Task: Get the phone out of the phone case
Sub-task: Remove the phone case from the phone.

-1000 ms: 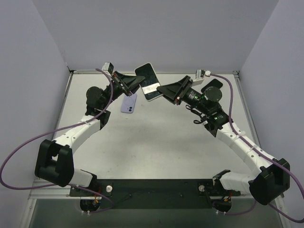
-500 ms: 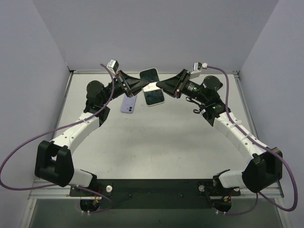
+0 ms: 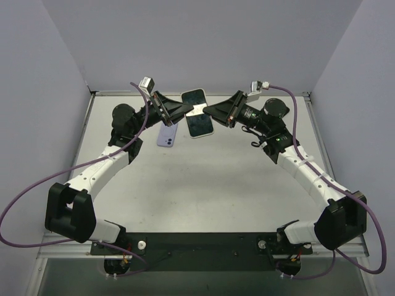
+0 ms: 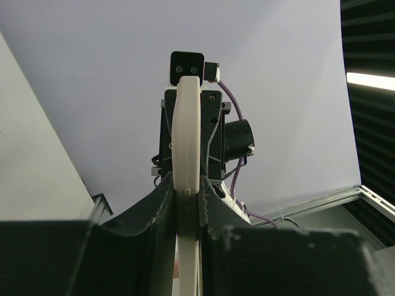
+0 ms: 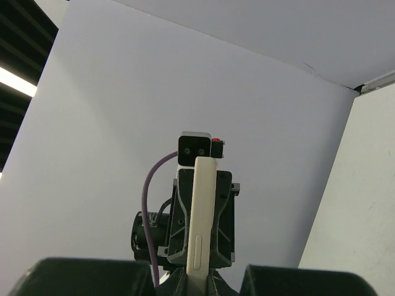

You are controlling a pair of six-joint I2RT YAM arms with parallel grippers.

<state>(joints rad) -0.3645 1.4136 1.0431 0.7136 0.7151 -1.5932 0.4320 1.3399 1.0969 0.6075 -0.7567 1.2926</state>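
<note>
Two closed grippers share the phone case (image 3: 200, 123): left gripper (image 3: 189, 110) and right gripper (image 3: 206, 111) pinch opposite long edges. We see neither nearer.

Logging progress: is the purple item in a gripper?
No, the purple item lies on the table; left gripper and right gripper clamp the white-edged phone.

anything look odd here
Nothing damaged. The case is off the table, tilted, pinched by its edges between the left hand and right hand. A purple phone lies flat by the left hand.
</note>
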